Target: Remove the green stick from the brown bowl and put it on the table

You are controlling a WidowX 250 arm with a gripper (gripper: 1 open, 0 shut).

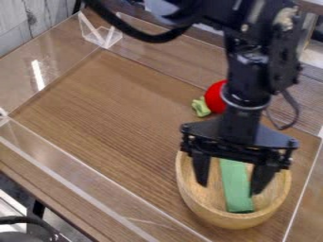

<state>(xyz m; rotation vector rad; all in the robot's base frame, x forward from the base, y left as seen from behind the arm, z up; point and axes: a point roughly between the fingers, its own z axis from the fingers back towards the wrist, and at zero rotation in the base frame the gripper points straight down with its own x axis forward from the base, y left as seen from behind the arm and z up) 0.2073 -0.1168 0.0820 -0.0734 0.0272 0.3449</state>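
The green stick [239, 186] lies flat inside the brown bowl [192, 192] at the table's front right. My gripper [232, 171] hangs directly over the bowl with its jaws wide open, one dark finger on each side of the stick, fingertips [203, 173] down at rim level. Nothing is held. The arm hides the stick's far end and the bowl's back rim. The wood-grain table [113, 104] stretches to the left.
A red round toy [214, 95] with a green leafy stem sits behind the bowl, partly covered by the arm. Clear acrylic walls [32, 146] border the tabletop. A small clear stand [98, 34] sits at the back left.
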